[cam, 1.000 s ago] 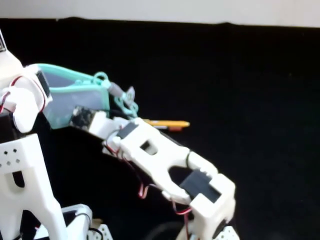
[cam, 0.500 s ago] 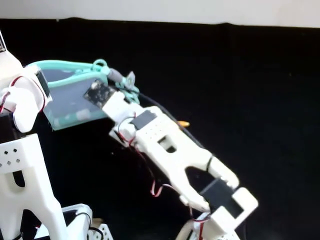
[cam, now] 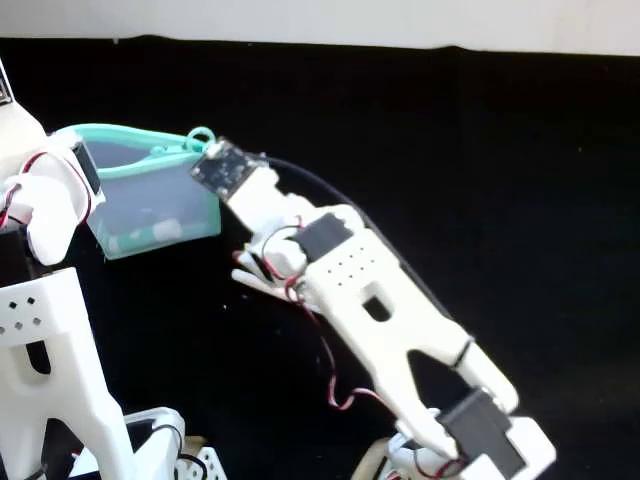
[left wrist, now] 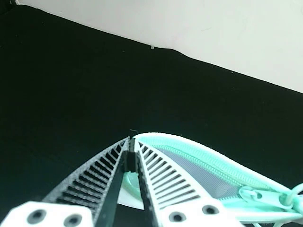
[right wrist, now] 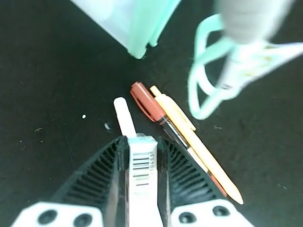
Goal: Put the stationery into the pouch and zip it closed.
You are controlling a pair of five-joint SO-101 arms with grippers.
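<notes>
Matte black worktop (cam: 500, 150), pale wall (cam: 350, 20) behind. The left hand (left wrist: 131, 142) is pinched shut on the zip rim of the translucent mint pouch (cam: 150, 210). The right hand (right wrist: 142, 142) clamps a slim white barcoded stick (right wrist: 125, 118) over a brown pen (right wrist: 147, 101) and an orange pen (right wrist: 199, 146) lying side by side.

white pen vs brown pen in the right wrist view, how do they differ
The white pen is clamped in the right gripper; the brown pen lies free on the table. The white pen bears a barcode label; the brown pen shows none. Both are outside the pouch.
</notes>
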